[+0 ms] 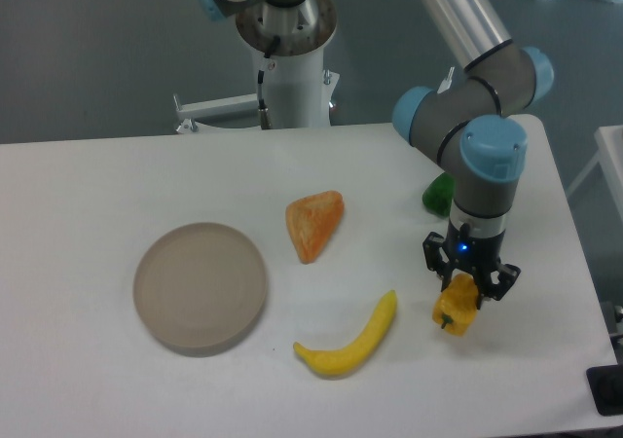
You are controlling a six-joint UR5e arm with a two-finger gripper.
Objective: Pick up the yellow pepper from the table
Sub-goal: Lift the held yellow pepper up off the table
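Two black jaws of the gripper [471, 284] clench the yellow pepper [457, 308] by its top, at the right side of the white desk [88, 195]. Left lies a banana [352, 340], beyond it an orange wedge [313, 224] and a round tan plate [201, 286]; something green [438, 195] shows behind the arm.

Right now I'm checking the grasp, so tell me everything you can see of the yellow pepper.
The yellow pepper is a small, blocky, yellow-orange toy, plastic-looking. It sits between the fingers of the gripper, which comes down on it from above and hides its top. It is near the table's right front, right of the banana. Whether it is lifted is unclear.
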